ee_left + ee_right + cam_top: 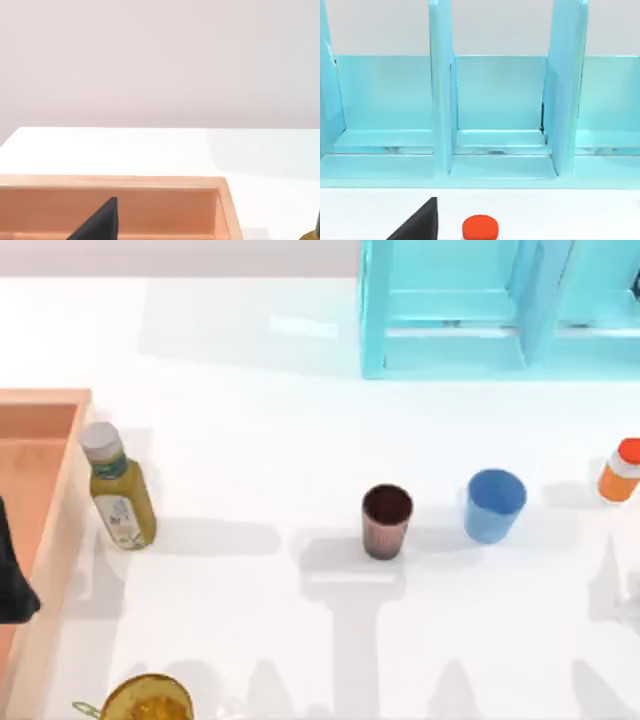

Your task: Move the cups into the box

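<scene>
Amber glass vessel (147,702) lowest; 2 cups (386,521) stand outside box (62,502).

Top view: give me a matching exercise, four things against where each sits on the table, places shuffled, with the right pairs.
Things:
1. maroon cup
2. blue cup
3. box
4. orange bottle

Places:
A. at the table's left edge
B. near the middle, left of the other cup
C. at the far right edge
D. between the other cup and the orange bottle

Pairs: 1-B, 2-D, 3-A, 4-C
</scene>
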